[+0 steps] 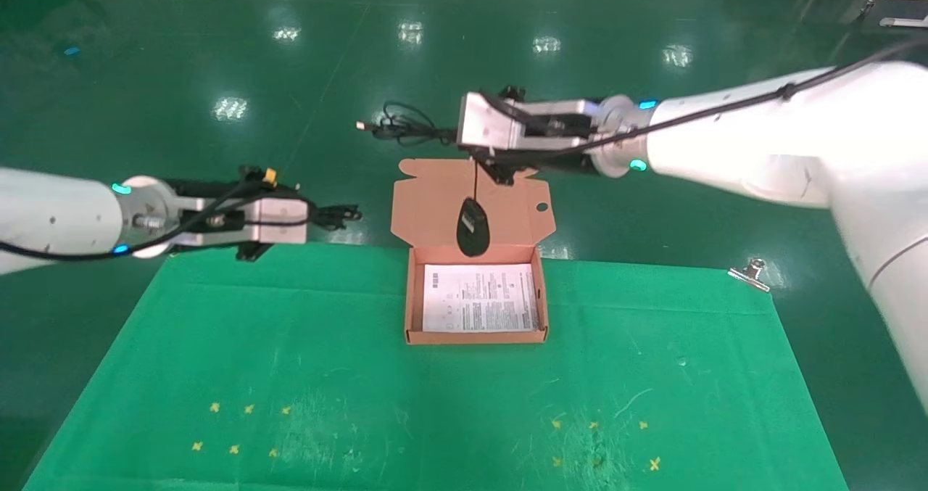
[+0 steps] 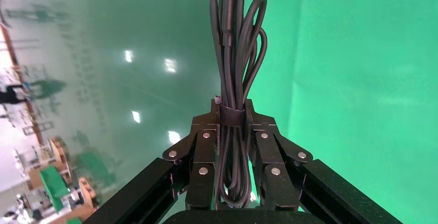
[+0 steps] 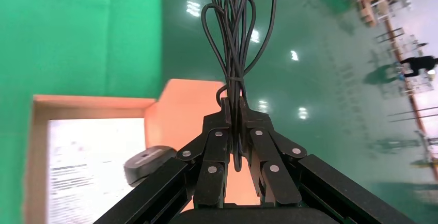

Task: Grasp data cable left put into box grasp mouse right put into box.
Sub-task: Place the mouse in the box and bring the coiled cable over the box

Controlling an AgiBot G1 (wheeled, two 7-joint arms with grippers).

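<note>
The data cable, a strapped black bundle, sits in my left gripper, which is shut on it and held above the table's far left edge; the left wrist view shows the bundle clamped between the fingers. My right gripper is shut on the mouse's coiled cord above the box's far side. The black mouse hangs by its cord in front of the open flap lid, just over the box. The right wrist view shows the cord, the mouse and the box.
A white printed sheet lies in the box. The table is covered by a green cloth with small yellow cross marks near the front. A metal clip sits on the far right edge.
</note>
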